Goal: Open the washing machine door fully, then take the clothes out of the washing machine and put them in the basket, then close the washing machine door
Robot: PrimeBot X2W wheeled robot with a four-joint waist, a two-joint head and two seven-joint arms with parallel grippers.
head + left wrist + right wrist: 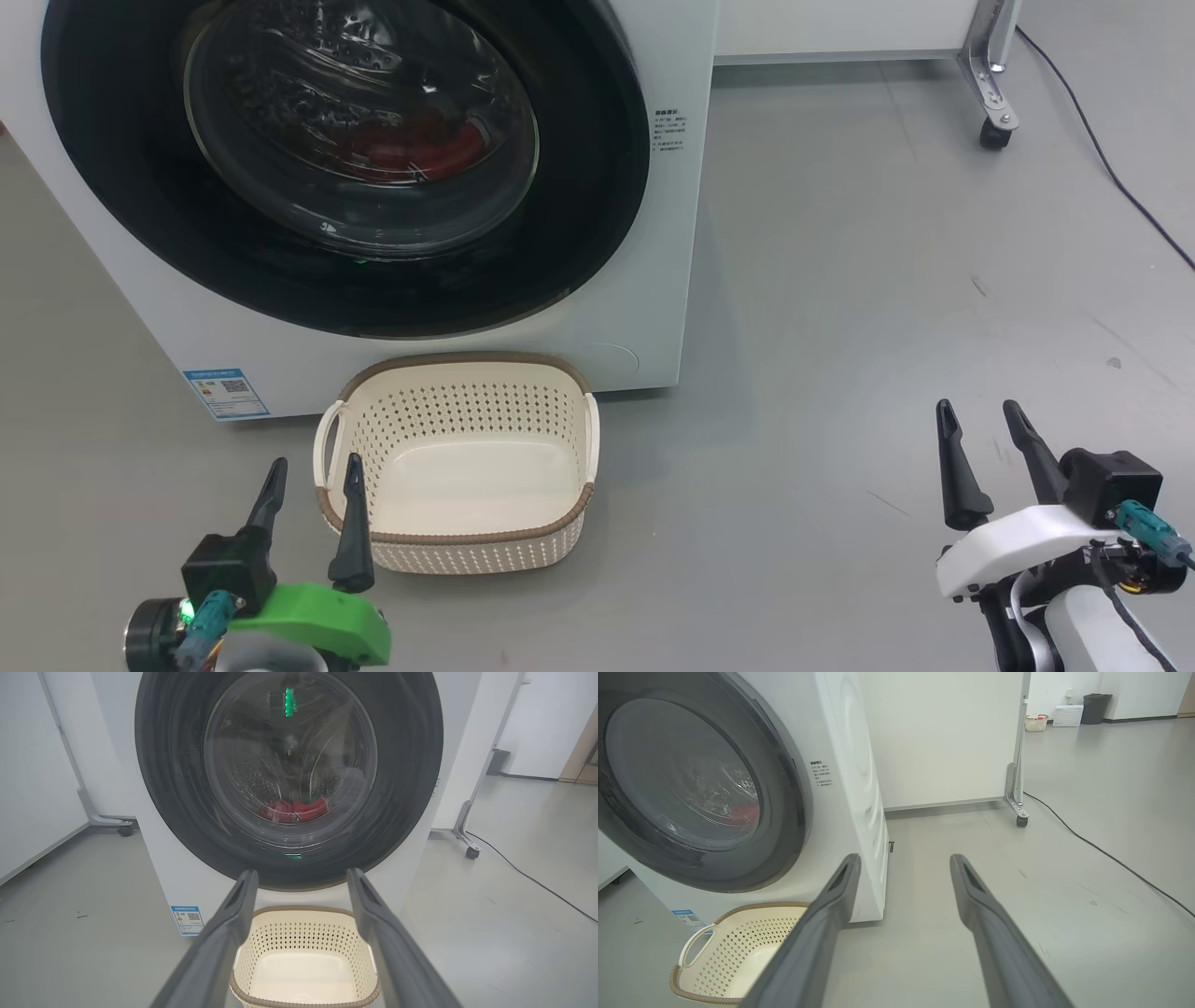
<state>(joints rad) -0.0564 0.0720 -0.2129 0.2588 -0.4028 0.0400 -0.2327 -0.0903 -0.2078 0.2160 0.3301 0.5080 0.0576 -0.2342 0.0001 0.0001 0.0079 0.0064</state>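
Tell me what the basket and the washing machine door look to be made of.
The basket: cream moulded plastic by the look, matte, with regular punched holes; its brown rim looks woven, material unclear. The washing machine door: glossy black frame, probably plastic, around a clear bulging bowl, likely glass, showing sharp reflections.

1. Barred by the shut washing machine door (597, 187): the clothes (411, 154).
2. Open from above: basket (467, 359), low before that door.
3. Free on the right: bare floor (840, 373), up to castor (994, 135) and cable (1120, 187).
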